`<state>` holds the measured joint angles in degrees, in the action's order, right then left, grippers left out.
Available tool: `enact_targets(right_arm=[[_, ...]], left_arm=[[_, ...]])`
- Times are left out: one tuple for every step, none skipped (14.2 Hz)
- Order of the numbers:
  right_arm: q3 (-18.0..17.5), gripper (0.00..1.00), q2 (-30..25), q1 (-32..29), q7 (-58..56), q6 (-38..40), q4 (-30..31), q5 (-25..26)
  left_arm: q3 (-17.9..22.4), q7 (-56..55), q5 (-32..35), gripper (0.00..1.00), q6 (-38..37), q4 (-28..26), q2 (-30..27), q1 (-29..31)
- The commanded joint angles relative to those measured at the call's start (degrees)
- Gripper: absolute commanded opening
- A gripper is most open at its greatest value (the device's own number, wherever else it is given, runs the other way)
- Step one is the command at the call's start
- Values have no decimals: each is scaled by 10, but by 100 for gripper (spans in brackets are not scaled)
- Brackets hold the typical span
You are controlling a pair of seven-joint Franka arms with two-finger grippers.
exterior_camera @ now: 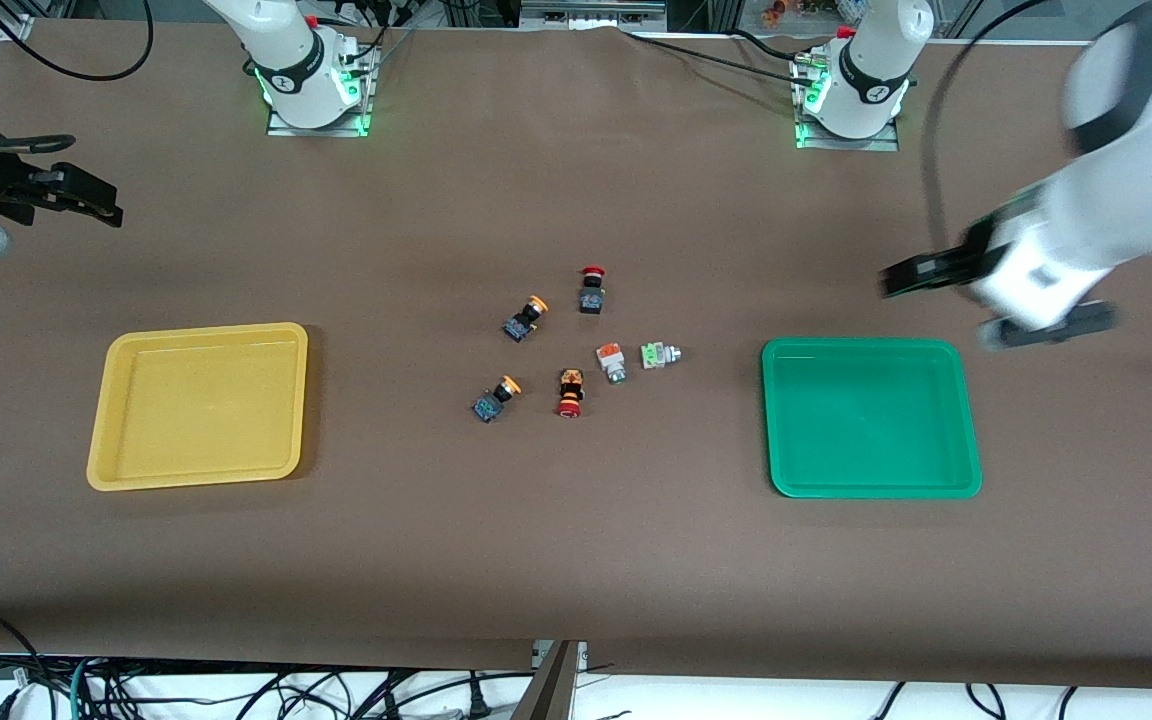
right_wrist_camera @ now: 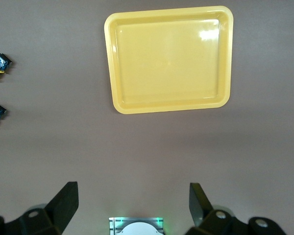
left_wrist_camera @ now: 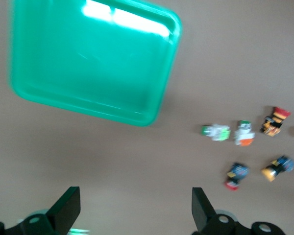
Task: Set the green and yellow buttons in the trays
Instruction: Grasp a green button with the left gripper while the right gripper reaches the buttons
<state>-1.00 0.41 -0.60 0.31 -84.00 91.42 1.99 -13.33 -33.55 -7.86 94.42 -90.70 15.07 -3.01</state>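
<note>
Left tool (exterior_camera: pixel 996 300): I have it hovering over the bare table (exterior_camera: pixel 576 560) just off the farther corner of the shallow green plastic tray (exterior_camera: pixel 871 418) at the left arm's end — fingers spread wide, nothing between them.
Right tool (exterior_camera: pixel 86 200): parked at the right arm's end of the table, up past the shallow yellow plastic tray (exterior_camera: pixel 198 405); its wrist view shows the fingers apart and empty. I read this arm as waiting.
Trays: both empty, well apart, with the cluster between them.
Buttons: all on the table mid-way between the trays. The whitish-grey switch with the light-green block (exterior_camera: pixel 657 355) lies closest to the green tray, the whitish-grey switch with the orange block (exterior_camera: pixel 611 362) just beside it. The two black-bodied switches with yellow-orange caps (exterior_camera: pixel 525 318) and (exterior_camera: pixel 495 398) sit on the yellow tray's side of the cluster. Two dark red-capped mushroom switches (exterior_camera: pixel 591 289) and (exterior_camera: pixel 570 392) are mixed in — not mine to move.
Key relation: from my left tool the green-block switch lies past the green tray's end, toward the table's middle; its long axis runs roughly tray to tray.
Nearer arm: the left, I judge, for the green-block switch.
</note>
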Motion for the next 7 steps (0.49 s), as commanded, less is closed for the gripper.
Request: enact_targets(right_arm=[[-6,100,4,-5,7,4,-12,-7],[-6,100,11,-4,7,3,-13,-9],[-7,100,20,-3,7,3,-20,-9],[-8,100,29,-2,7,3,-26,-10],[-8,100,41,1,7,2,-32,-10],[-8,100,43,3,7,-8,-34,-11],[-8,100,45,4,7,-22,-31,-14]], left_arm=[[-16,-170,-10,100,62,15,87,-65],[-16,-220,-11,100,76,11,106,-84],[-16,-273,-11,100,99,-4,124,-106],[-16,-326,-11,100,133,-22,142,-123],[-16,-384,-12,100,152,-31,167,-128],[-18,-422,-12,100,157,-30,193,-139],[-18,-439,-13,100,174,-29,213,-150]])
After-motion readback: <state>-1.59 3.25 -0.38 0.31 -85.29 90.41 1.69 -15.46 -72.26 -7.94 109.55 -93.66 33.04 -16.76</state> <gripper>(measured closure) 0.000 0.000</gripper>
